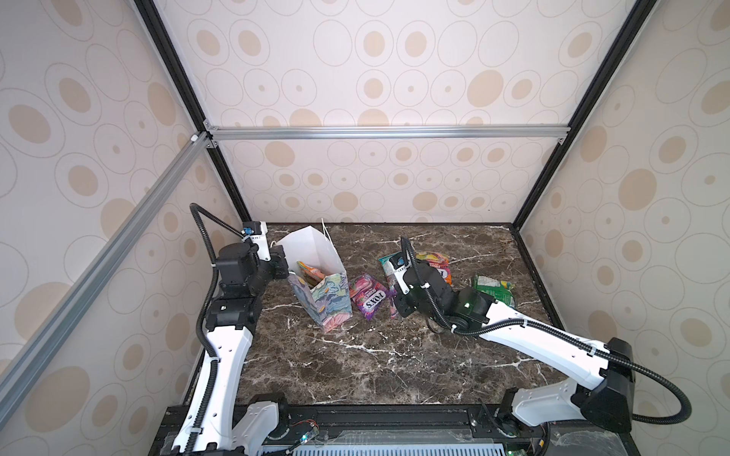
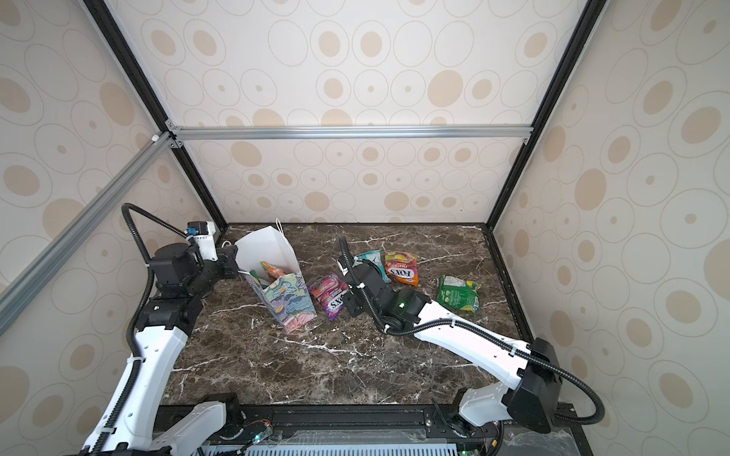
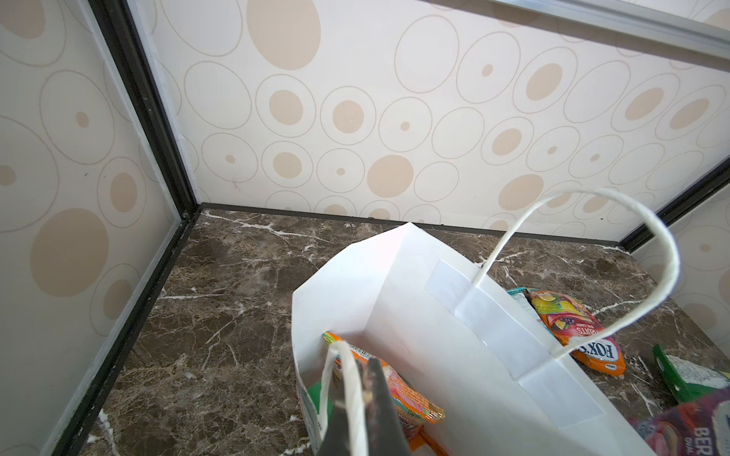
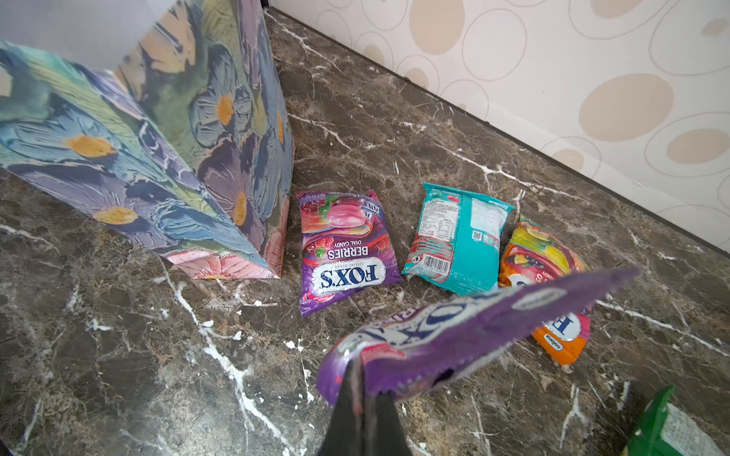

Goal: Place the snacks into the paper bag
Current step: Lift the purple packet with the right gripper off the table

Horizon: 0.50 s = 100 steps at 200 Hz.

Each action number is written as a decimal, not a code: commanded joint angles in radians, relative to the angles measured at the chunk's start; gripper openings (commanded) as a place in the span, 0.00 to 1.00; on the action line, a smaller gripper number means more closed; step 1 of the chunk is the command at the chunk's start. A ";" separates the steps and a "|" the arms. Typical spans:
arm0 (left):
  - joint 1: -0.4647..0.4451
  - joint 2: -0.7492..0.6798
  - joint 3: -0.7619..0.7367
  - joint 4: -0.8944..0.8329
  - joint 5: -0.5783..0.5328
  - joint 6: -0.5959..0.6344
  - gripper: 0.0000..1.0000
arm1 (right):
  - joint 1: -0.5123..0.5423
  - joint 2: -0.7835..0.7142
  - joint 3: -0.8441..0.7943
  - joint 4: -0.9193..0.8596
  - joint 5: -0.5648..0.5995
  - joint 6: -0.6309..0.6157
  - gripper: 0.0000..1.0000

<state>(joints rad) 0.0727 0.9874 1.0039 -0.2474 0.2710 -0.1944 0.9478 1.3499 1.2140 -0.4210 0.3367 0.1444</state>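
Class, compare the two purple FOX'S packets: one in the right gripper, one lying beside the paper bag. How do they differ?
Pose: the gripped packet is tilted off the table; the lying packet rests flat, front up. Contact: the right gripper pinches the gripped packet's edge; nothing grips the lying packet. Both are purple, marked FOX'S.

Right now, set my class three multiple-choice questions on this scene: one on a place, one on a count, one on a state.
1. Where is the green packet? A) on the table, farthest from the paper bag B) in the bag C) leaning on the bag
2. How many packets lie on the table? A) two B) four C) six
3. The right gripper is: A) open B) shut on a handle C) shut on a purple packet
Answers: A, it lies rightmost; B, Berries packet, teal packet, orange packet, green packet; C, its jaws pinch the packet's edge.
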 commanded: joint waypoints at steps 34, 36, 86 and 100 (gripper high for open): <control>0.008 0.020 0.004 0.002 0.017 -0.009 0.00 | -0.005 -0.001 0.142 -0.051 -0.031 -0.084 0.00; 0.007 0.020 0.004 0.002 0.017 -0.011 0.00 | -0.004 -0.001 0.145 -0.051 -0.031 -0.086 0.00; 0.006 0.007 0.007 0.002 0.009 -0.007 0.00 | -0.006 -0.002 0.253 -0.102 -0.066 -0.110 0.00; 0.007 0.006 0.013 0.002 0.009 -0.008 0.00 | -0.006 -0.003 0.279 -0.102 -0.088 -0.114 0.00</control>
<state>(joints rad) 0.0727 1.0039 1.0039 -0.2478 0.2718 -0.1978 0.9474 1.3540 1.4208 -0.5156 0.2817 0.0616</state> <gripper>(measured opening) 0.048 0.042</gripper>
